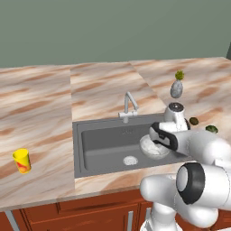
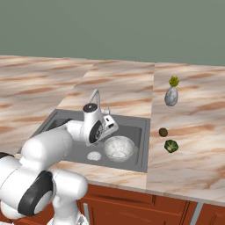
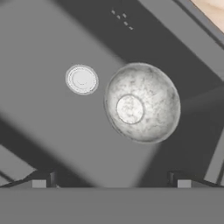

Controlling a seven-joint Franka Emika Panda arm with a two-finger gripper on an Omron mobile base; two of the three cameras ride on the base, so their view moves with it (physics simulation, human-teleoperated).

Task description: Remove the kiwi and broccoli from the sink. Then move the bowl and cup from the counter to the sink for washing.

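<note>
A simulated kitchen with a broad surface (image 1: pixel 40 103) of pinkish-tan marble, veined brown and white, over reddish-brown wooden cabinets. Set into it is a large dark grey rectangular sink (image 1: pixel 97 144) with a round pale drain (image 1: pixel 130 160) and a silver tap (image 1: pixel 129 106) at its far edge.

Inside the sink, in its right half and just right of the drain, sits a round, shallow, whitish-grey bowl (image 3: pixel 142 103). It stands upright on the sink floor, its inside mottled grey with a paler flat circle at the centre.

The white robot arm reaches over the sink, and its end effector (image 3: pixel 111 181) hangs above the bowl with its two dark fingertips spread wide apart, released and holding nothing, clear of the bowl.

On the surface to the right of the sink lie a small brown-olive oval kiwi (image 2: pixel 163 132) and, just nearer than it, a small dark green bumpy broccoli floret (image 2: pixel 171 146); the two are close together but apart. Farther back on the same side stands a grey egg-shaped vase (image 2: pixel 171 96) with a green tuft on top.

Well to the left of the sink, near the front edge of the surface, a small bright yellow cup (image 1: pixel 22 161) with a red-orange mark on its side stands upright.
</note>
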